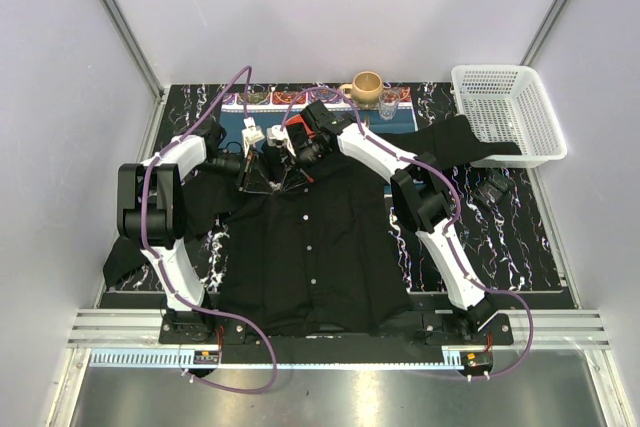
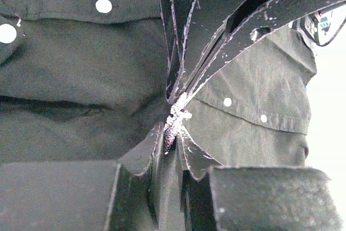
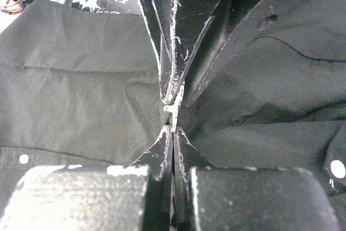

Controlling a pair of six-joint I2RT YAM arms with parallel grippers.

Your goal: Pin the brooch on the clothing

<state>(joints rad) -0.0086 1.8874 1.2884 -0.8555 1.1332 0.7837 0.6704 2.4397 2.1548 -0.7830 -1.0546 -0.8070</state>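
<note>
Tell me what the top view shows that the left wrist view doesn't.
Only the top view: the whole shirt spread out, a basket and a mug. Only the left wrist view: the brooch, pinched between the tips of the left gripper and right gripper. Both: the black shirt and its white buttons.

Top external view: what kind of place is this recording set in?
Probably a lab robot cell rather than a home. It has plain white panel walls on aluminium posts, a marble-print table, and a metal mounting rail along its near edge.
</note>
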